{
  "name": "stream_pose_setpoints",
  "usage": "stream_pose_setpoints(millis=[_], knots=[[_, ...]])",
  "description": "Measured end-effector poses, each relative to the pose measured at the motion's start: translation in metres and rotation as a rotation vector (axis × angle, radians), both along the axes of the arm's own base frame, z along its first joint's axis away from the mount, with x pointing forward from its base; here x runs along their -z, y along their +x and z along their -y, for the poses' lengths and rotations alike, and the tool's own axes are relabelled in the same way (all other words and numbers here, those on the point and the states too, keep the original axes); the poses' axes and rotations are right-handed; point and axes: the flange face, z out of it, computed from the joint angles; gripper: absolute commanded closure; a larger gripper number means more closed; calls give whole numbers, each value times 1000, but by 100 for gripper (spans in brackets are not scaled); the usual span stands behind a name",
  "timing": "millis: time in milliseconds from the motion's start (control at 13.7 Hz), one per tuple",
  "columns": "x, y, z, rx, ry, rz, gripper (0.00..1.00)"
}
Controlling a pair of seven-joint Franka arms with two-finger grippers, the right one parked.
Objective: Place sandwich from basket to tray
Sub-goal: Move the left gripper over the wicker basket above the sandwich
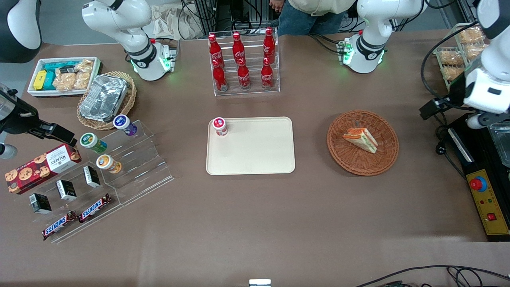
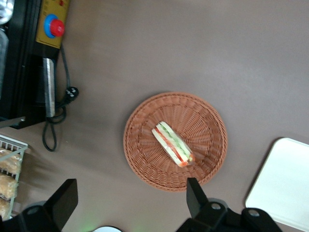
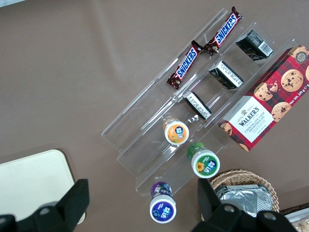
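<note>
The sandwich, a white bread wedge with orange-red and green filling, lies in the round reddish-brown basket. The cream tray sits flat mid-table, beside the basket toward the parked arm's end. My gripper hangs high above the table, off the basket's rim toward the working arm's end. In the left wrist view its black fingers stand wide apart, so the gripper is open and holds nothing. The sandwich, the basket and a corner of the tray show below it.
A small red-capped cup stands on one tray corner. A clear rack of red cola bottles stands farther from the camera than the tray. A yellow and black control box and a wire rack of bagged snacks sit at the working arm's end.
</note>
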Motion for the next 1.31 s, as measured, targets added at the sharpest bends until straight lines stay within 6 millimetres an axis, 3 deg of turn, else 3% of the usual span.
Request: stream_pose_setpoints(millis=[219, 730, 876, 1314], knots=[[-9, -3, 2, 14, 6, 17, 0], [-5, -20, 6, 47, 28, -73, 0], [10, -26, 4, 70, 29, -90, 0], [96, -69, 3, 106, 37, -100, 0]])
